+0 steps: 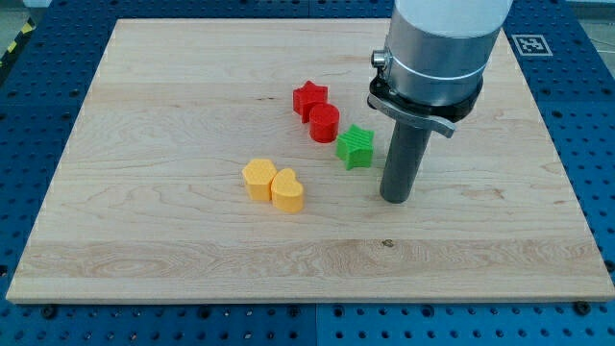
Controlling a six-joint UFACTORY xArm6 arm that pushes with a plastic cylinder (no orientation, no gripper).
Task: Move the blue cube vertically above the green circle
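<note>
No blue cube and no green circle show in the camera view; the arm's wide body hides part of the board at the top right. My tip (396, 198) rests on the wooden board (173, 96), just right of and slightly below a green star (355, 146), with a small gap between them.
A red star (309, 97) and a red cylinder (324, 123) lie touching, up-left of the green star. A yellow hexagon (258, 178) and a yellow heart (286, 189) sit side by side left of my tip. Blue perforated table surrounds the board.
</note>
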